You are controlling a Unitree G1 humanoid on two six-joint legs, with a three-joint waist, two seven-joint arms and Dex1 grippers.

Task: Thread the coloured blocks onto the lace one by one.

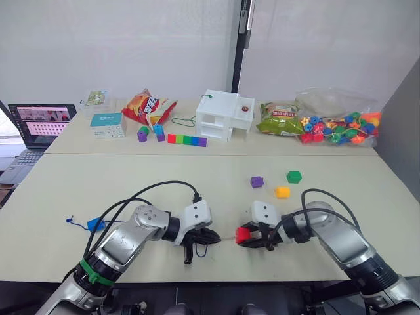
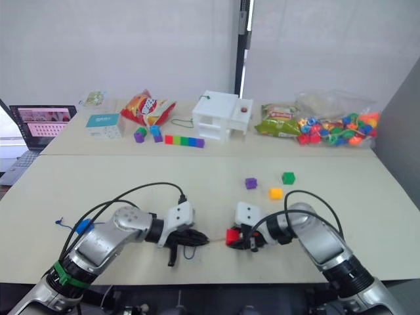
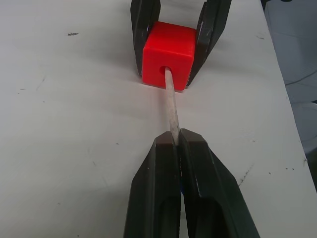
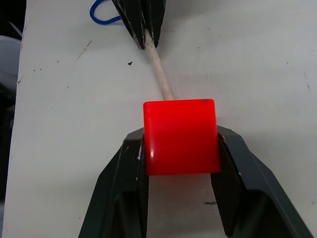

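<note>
My right gripper (image 4: 181, 135) is shut on a red block (image 4: 181, 137), holding it just above the near table (image 1: 131, 184). My left gripper (image 3: 177, 136) is shut on the pale stiff tip (image 3: 171, 104) of the lace. The tip's point enters the hole in the red block (image 3: 167, 54). A loop of the dark-blue cord (image 4: 101, 15) trails behind the left fingers. A blue block (image 1: 96, 224) lies at the near left with blue cord beside it. Loose on the table beyond my right arm are the purple (image 1: 256, 182), green (image 1: 293, 176) and yellow-orange (image 1: 282, 191) blocks.
On the far table stand a laptop (image 1: 39, 125), a teal box (image 1: 107, 125), a chip bag (image 1: 149, 105), a rigid multicoloured bar (image 1: 187, 139), a white toy house (image 1: 223, 115), a green snack bag (image 1: 279, 119) and a clear bag of mixed beads (image 1: 338, 125).
</note>
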